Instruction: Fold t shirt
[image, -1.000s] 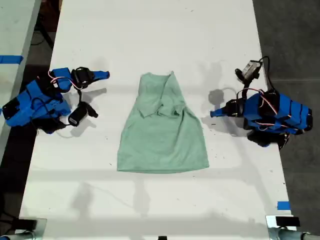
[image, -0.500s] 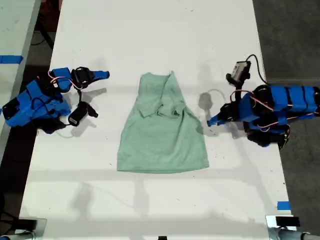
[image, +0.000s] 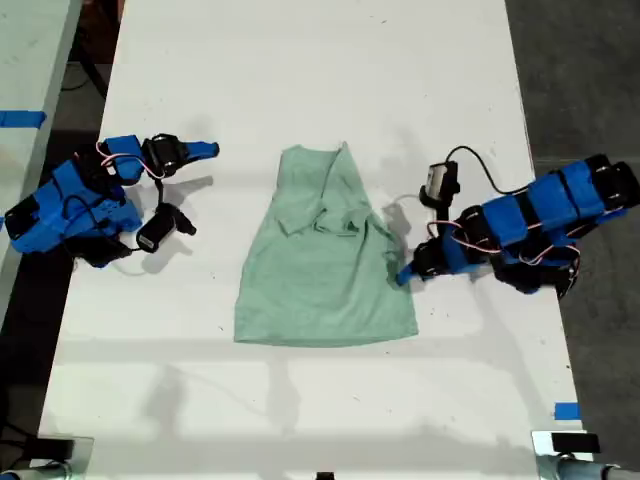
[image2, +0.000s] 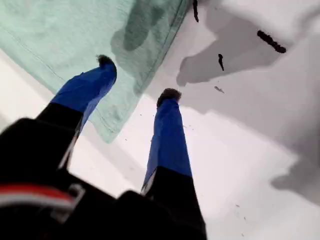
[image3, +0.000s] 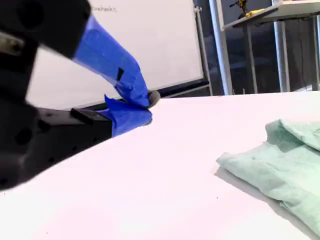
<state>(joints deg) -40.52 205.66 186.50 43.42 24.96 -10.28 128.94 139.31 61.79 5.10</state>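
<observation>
With the t shirt (image: 325, 255) flat mid-table, my first gripper (image2: 136, 77) straddles its side edge, jaws spread, and may pinch only a thin hem that slips loose, while my second gripper (image3: 145, 107) rests pressed together.

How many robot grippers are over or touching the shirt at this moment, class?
1. My first gripper is open at the edge of the t shirt on the exterior view's right, one finger over the cloth. My second gripper sits shut on the exterior view's left, clear of the shirt.

Wrinkled mint t shirt (image: 325, 260), flat mid-table
</observation>
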